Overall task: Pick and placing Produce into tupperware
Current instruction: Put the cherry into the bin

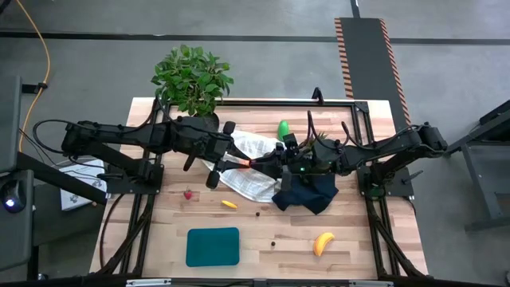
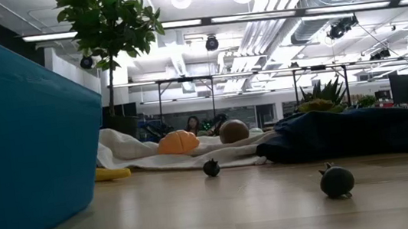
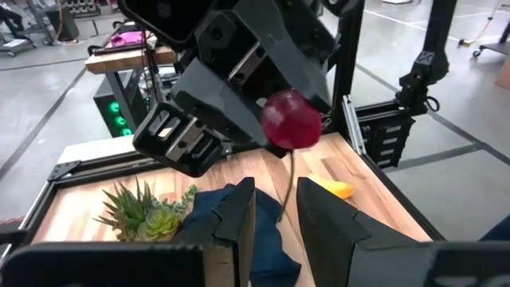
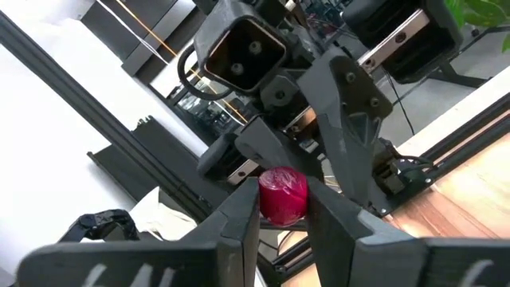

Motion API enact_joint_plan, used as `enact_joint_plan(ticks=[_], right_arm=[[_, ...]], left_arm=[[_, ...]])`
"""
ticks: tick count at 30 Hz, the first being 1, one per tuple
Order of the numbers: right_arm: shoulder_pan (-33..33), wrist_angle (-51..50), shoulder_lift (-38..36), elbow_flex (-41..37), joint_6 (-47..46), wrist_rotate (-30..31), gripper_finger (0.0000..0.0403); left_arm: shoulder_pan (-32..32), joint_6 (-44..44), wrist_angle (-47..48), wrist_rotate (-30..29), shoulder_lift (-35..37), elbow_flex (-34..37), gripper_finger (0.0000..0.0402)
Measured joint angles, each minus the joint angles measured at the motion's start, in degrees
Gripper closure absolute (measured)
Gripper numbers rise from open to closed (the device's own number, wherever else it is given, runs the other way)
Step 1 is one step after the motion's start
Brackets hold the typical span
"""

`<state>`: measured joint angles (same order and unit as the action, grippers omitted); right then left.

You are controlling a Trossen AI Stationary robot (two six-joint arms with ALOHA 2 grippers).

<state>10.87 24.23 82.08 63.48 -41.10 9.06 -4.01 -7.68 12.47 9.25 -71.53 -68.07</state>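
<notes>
Right wrist view: red cherry (image 4: pixel 283 196) clamped in right tool (image 4: pixel 284 209); stem toward left tool (image 3: pixel 277 214).

Grey concrete floor (image 1: pixel 263 17) surrounds the wooden table (image 1: pixel 351 239). A hazard-striped ramp (image 1: pixel 368 48) sits at one o'clock, a yellow cable (image 1: pixel 44 48) at ten. Overhead, strip lights (image 2: pixel 178 23) and white ducts (image 2: pixel 285 13) line the open ceiling.
</notes>
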Motion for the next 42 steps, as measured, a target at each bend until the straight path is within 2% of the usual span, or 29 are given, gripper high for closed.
enact_joint_plan(ticks=[42], right_arm=[[-0.4,0.0,0.0,0.0,0.2,0.1,0.0329]], left_arm=[[0.0,0.5,-0.4,0.2,-0.9,0.0,0.0319]])
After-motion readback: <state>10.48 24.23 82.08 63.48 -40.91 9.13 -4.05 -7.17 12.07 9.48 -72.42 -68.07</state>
